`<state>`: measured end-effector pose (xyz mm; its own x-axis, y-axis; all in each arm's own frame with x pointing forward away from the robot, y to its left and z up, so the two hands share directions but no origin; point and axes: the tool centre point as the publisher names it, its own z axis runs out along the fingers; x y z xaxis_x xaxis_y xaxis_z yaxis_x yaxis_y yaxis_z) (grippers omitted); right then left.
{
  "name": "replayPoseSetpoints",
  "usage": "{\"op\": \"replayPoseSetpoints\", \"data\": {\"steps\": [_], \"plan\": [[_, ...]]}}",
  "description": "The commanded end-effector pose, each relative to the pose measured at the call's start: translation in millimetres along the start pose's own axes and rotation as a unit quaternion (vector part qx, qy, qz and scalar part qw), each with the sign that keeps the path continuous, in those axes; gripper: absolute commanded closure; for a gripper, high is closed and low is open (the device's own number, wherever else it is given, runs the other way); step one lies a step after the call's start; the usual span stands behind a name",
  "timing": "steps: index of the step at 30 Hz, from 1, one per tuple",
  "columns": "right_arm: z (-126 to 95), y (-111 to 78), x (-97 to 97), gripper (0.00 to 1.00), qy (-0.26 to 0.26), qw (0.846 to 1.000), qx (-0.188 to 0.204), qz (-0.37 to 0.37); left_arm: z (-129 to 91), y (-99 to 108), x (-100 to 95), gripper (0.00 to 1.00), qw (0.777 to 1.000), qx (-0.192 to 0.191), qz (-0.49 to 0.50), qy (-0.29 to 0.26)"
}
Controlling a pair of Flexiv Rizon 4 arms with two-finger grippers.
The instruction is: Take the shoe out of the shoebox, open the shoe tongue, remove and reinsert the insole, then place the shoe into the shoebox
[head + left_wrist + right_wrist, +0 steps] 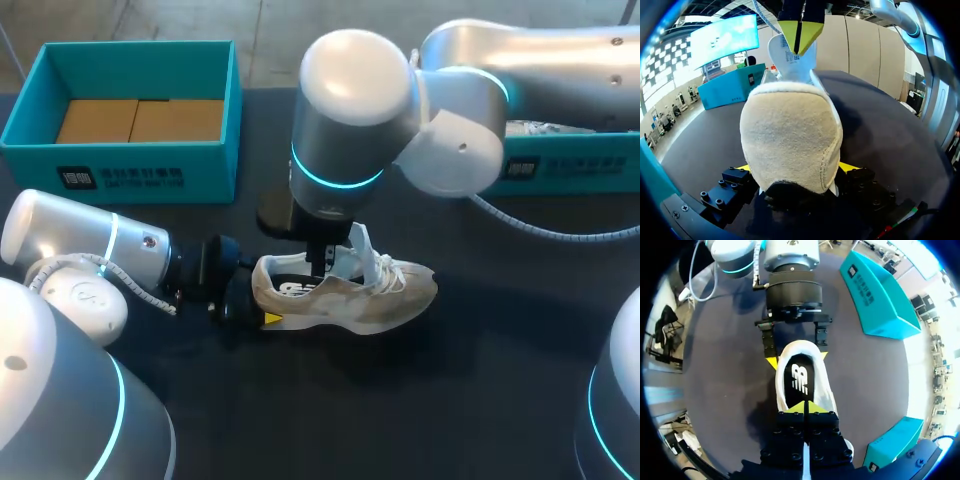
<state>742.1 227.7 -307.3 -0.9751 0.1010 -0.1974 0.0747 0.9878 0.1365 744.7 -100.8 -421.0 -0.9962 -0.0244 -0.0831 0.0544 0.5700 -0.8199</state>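
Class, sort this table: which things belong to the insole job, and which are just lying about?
Job: beige suede sneaker; its white tongue; black insole; open teal cardboard shoebox; left gripper; right gripper.
Lying about, probably: second teal box.

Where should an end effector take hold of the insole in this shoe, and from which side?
Likely the heel end of the insole, coming straight down from above. The shoe stands upright on its sole, heel clamped by the left end effector, and the tongue stands up by itself, so that opening is exposed.
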Motion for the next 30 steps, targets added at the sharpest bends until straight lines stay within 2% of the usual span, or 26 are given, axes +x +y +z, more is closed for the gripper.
{"op": "replayPoseSetpoints", "data": {"steps": [1, 8, 16, 25, 30], "plan": [[19, 7.2, -2.3, 1.00, 0.017, 1.000, 0.005, -0.016, -1, 2, 1.5, 1.00, 1.000, -0.002, 0.000, 0.000], [36, 1.1, -5.0, 1.00, 0.049, 0.997, 0.031, -0.049, -1, 2, 1.5, 1.00, 1.000, -0.002, 0.000, 0.000], [52, -9.5, -10.3, 1.00, 0.066, 0.995, 0.040, -0.065, -1, 2, 1.5, 1.00, 1.000, -0.002, 0.000, 0.000], [55, -18.8, 10.0, 1.00, 0.083, 0.994, 0.046, -0.052, -1, 2, 1.5, 1.00, 1.000, -0.002, 0.000, 0.000], [55, -22.3, 13.3, 1.00, 0.085, 0.994, 0.047, -0.045, -1, 2, 1.5, 1.00, 1.000, -0.002, 0.000, 0.000]]}}
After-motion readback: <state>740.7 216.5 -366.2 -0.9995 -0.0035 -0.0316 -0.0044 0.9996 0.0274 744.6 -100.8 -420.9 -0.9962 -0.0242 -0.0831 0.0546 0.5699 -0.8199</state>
